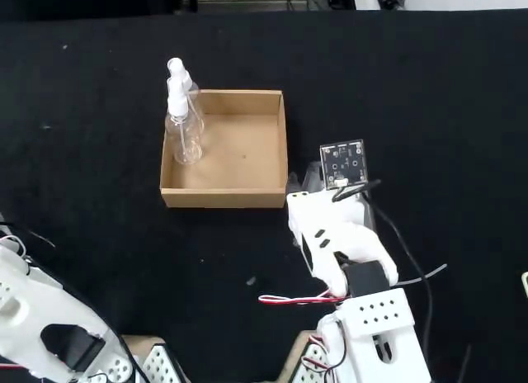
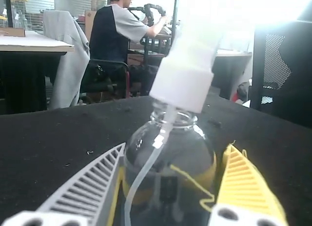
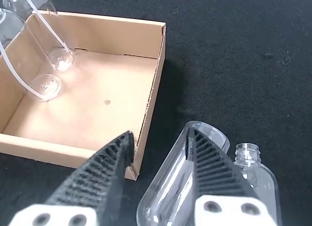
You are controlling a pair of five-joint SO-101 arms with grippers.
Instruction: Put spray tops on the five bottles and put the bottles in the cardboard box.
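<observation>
My left gripper (image 2: pixel 175 153), with one grey and one yellow finger, is open around a clear bottle (image 2: pixel 165 177). A white spray top (image 2: pixel 185 75) sits tilted on that bottle's neck, its tube hanging inside. My right gripper (image 3: pixel 160 136) stands open over the table beside the near right corner of the cardboard box (image 3: pixel 97 114). A clear topless bottle (image 3: pixel 168 192) lies behind one black finger, and a second topless bottle (image 3: pixel 253 172) is next to it. Two bottles with spray tops (image 1: pixel 183 127) stand in the far left corner of the box (image 1: pixel 223 200).
The right arm (image 1: pixel 338 234) reaches along the right side of the box, trailing cables (image 1: pixel 412 276). The left arm (image 1: pixel 49 333) sits at the near left corner of the black table. A person sits at desks in the room behind.
</observation>
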